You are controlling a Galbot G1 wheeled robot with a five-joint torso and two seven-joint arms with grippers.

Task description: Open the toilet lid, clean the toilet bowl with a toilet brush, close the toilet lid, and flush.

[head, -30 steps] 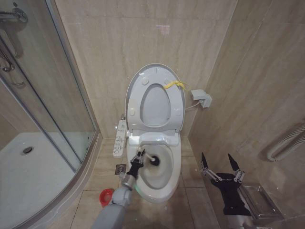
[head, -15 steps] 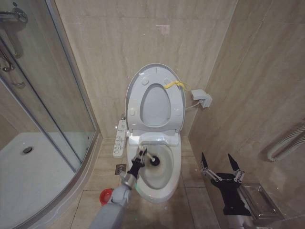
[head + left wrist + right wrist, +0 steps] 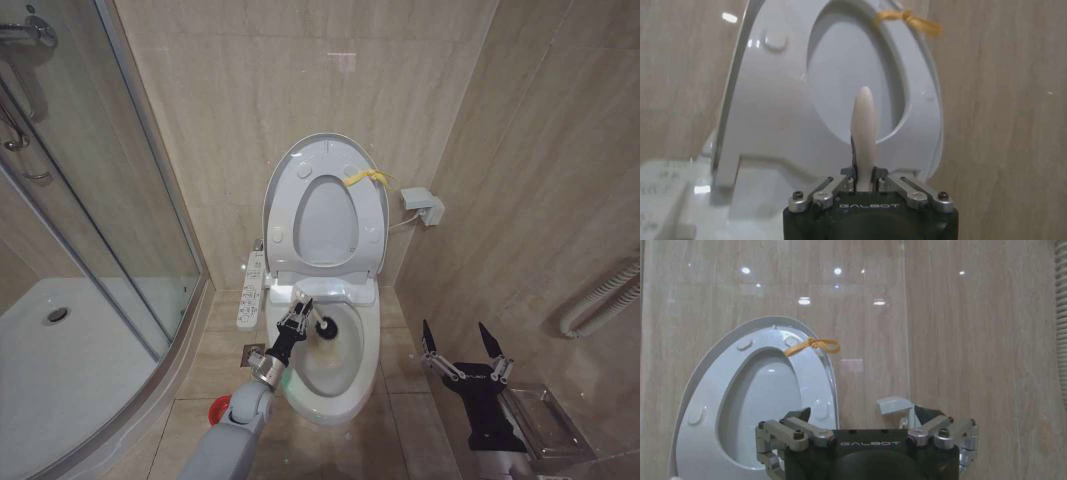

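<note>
Scrubbing w/ my left gripper [image 3: 299,313], over the bowl's [image 3: 340,398] left-rear rim. Left to right:

- Shower glass [image 3: 90,200] + tray far left, not involved. Red holder [image 3: 221,408] on floor just beside bowl, partly behind my left arm.
- Left gripper clamped tight on the brush [image 3: 863,131] handle; in left wrist view the white handle sticks straight out between the closed fingers. Dark brush head sits inside the bowl at the rear middle, down below the rim. Can't tell if bristles touch the ceramic.
- Lid [image 3: 285,180] up, leaning on back wall, seat ring raised against it, yellow strip [image 3: 366,178] on its right edge. So opening done; close + flush not yet done.
- Right gripper [image 3: 466,350] parked low on the right, well apart from toilet, fingers spread wide, holding nothing.

Risks imo:
- grip is near handle end → side load on the head could twist the handle in the fingers, lose the brush into the bowl.
- head is below rim/nozzle housing; lifting while pushing back could snag it.
- swinging too far back may knock seat/lid, which could drop onto my arm.
</note>
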